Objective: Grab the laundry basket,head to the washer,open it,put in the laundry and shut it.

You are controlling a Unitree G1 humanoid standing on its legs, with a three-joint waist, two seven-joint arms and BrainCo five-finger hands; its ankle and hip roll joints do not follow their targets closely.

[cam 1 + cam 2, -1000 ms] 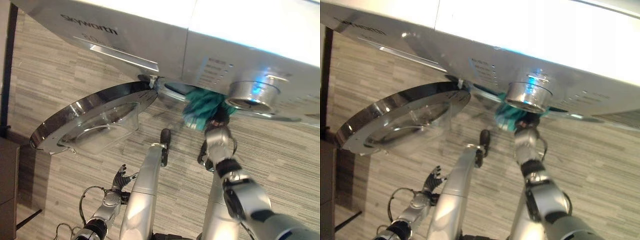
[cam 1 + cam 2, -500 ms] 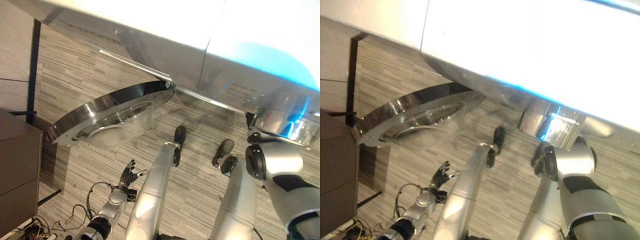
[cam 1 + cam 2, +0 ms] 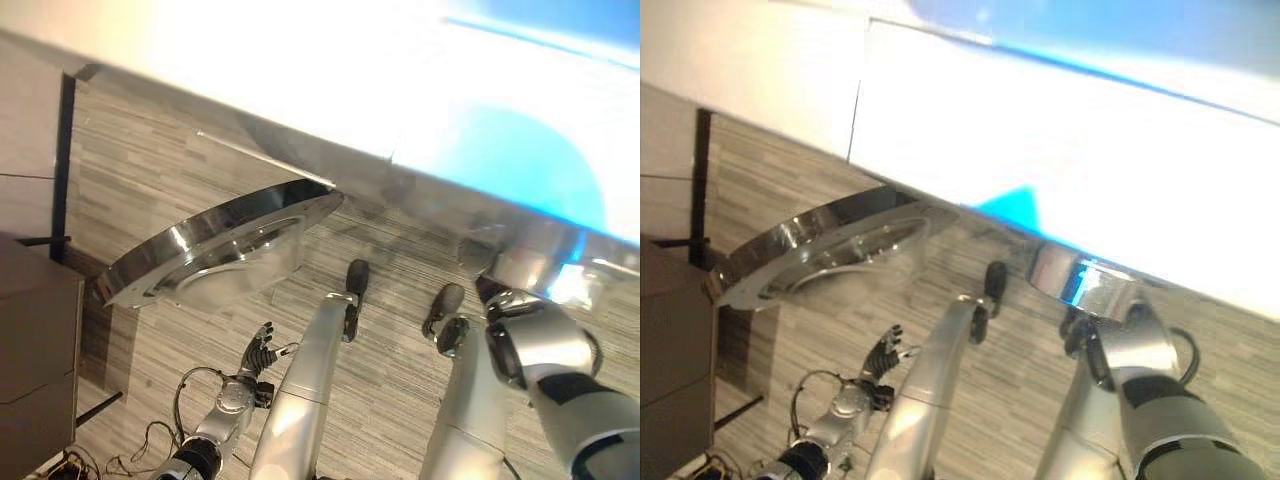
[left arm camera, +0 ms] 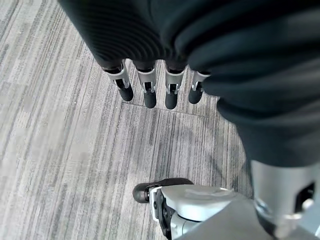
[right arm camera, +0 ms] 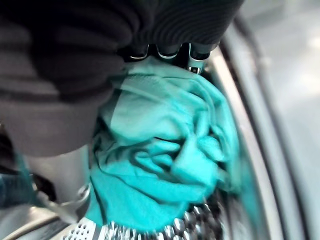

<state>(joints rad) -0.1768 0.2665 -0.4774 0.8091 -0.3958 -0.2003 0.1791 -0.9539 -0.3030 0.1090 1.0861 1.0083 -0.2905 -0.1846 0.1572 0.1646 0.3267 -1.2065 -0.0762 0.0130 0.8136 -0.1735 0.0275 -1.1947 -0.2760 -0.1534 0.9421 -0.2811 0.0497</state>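
Fingers (image 5: 192, 55) of the right hand (image 5: 75, 60) are opening on the teal laundry (image 5: 165, 150) inside the washer drum (image 5: 240, 100) — best pushing it deep before drawing back — left hand (image 4: 150, 85) hanging slack-fingered over the floor (image 4: 60, 150).

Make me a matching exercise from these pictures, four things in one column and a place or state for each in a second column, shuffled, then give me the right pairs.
Things:
1. washer door
2. teal laundry
3. left hand
4. right hand

Places or states:
A. hanging low over the striped floor, fingers straight, holding nothing
B. swung wide open
C. bunched up at the drum's mouth
D. reaching into the washer, fingers hidden in cloth

Pairs: 1-B, 2-C, 3-A, 4-D
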